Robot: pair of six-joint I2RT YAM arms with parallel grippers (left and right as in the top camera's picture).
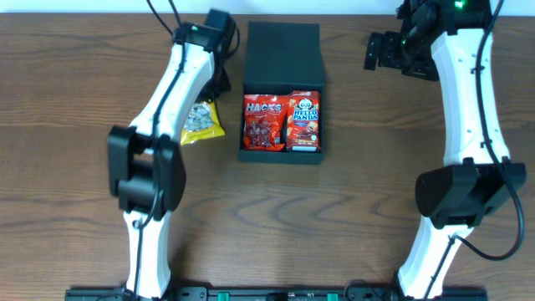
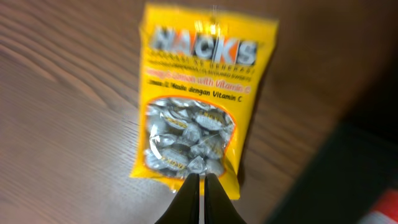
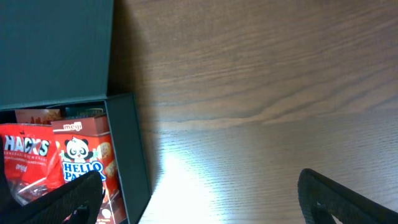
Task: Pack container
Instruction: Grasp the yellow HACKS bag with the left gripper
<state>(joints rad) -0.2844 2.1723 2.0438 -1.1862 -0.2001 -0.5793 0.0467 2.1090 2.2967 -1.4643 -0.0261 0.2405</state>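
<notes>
The container [image 1: 281,50] is set at the far centre, lid back, with a red Hacks packet [image 1: 262,121] and a Hello Panda carton [image 1: 304,121] packed inside. Just left, the yellow Hacks packet [image 2: 202,99] lies below the left gripper [image 2: 202,186], fingers together; it is not yet pinched. The right gripper [image 3: 199,202] is held spread. A firm grasp and a lift rightward are called for next.

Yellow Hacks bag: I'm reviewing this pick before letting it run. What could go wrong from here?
The left gripper is shut well above the yellow bag, not yet holding it; too thin a hold may slip. The container already shows a red Hacks bag and a Hello Panda box side by side, so the yellow bag may not lie flat.
</notes>
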